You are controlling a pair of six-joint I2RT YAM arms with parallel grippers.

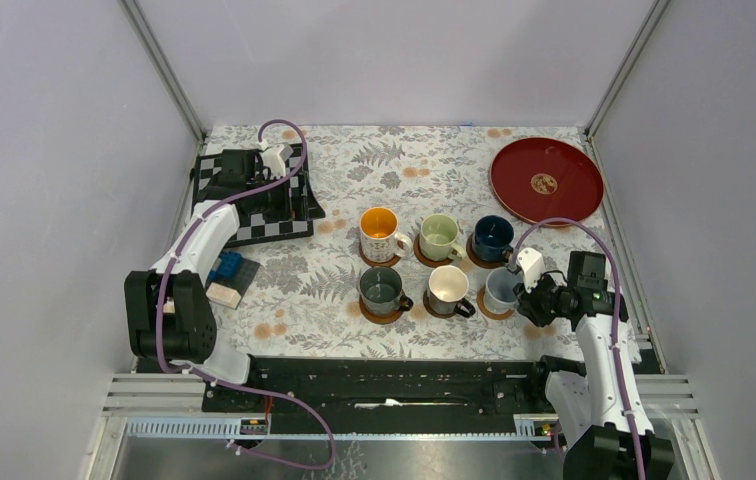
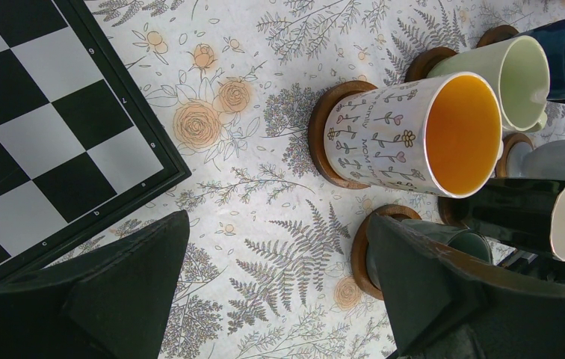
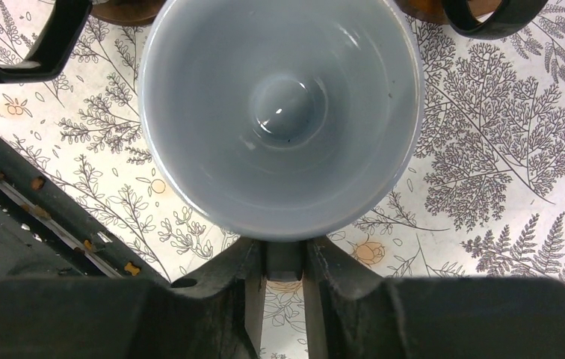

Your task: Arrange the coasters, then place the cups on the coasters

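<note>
Six cups stand in two rows, each on a wooden coaster: orange-inside white, pale green, navy, dark grey-green, black with a cream inside and pale blue-white. My right gripper is shut on the handle of the pale blue-white cup, which stands upright at the right end of the near row. My left gripper hangs open over bare cloth by the chessboard, left of the orange-inside cup and its coaster.
A chessboard lies at the back left and a large round red tray at the back right. A small blue and white object sits by the left arm. A black rail runs along the near edge. Dark handles of neighbouring cups flank the held one.
</note>
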